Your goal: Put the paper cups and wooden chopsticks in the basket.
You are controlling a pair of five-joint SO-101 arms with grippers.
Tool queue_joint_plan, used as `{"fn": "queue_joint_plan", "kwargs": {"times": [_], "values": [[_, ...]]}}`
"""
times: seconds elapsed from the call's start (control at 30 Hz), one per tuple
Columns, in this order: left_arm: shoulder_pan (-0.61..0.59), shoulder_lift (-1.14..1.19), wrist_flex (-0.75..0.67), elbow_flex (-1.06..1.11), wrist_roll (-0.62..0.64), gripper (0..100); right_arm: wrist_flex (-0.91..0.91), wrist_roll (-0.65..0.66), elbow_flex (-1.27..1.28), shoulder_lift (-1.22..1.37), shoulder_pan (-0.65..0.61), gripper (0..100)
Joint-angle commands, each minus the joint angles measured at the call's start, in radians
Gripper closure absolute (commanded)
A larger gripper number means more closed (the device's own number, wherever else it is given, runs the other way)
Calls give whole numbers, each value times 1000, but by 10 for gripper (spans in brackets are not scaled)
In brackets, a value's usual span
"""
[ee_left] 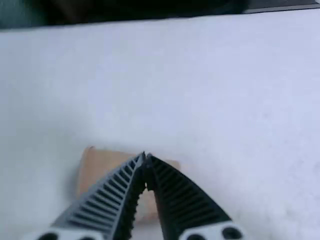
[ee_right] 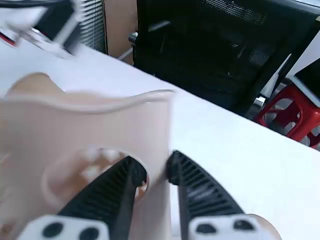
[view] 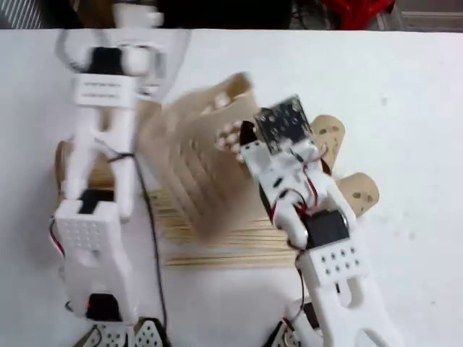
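My right gripper (ee_right: 152, 167) is shut on the rim wall of the beige slotted basket (ee_right: 75, 125), one finger inside and one outside. In the high view the basket (view: 192, 166) hangs tilted over the table's middle. A spread of wooden chopsticks (view: 217, 249) lies flat beneath and in front of it. Two brown paper cups (view: 330, 132) (view: 362, 191) lie on their sides beside the right arm. My left gripper (ee_left: 145, 159) is shut with nothing in it, just above a third brown cup (ee_left: 97, 170) lying on the table. That cup (view: 61, 163) peeks out from under the left arm.
A black cable (view: 148, 217) runs along the table between the arms. The table's far edge (view: 289, 30) borders a dark chair and a red stool (ee_right: 295, 115). Bare white tabletop (view: 412, 108) lies at the right.
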Motion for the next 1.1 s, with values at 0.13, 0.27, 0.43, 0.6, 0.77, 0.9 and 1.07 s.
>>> {"fn": "queue_joint_plan", "kwargs": {"times": [0.13,0.27,0.43,0.6,0.77,0.9,1.07], "values": [[-44,-21,-18,-81,8,980,-45,14,-385,478,58,981],[-24,-21,-3,-78,-28,979,-45,-11,-520,662,56,981],[-30,-25,60,-126,-106,919,-45,-129,-649,697,68,982],[-38,-30,181,-276,-103,775,-19,-160,-773,708,73,982],[-10,-22,281,-436,-103,773,-8,-232,-783,707,91,982],[-21,-27,351,-442,40,741,-31,-307,-743,687,113,982],[-27,-30,379,-446,149,731,-127,-308,-664,648,122,982]]}}
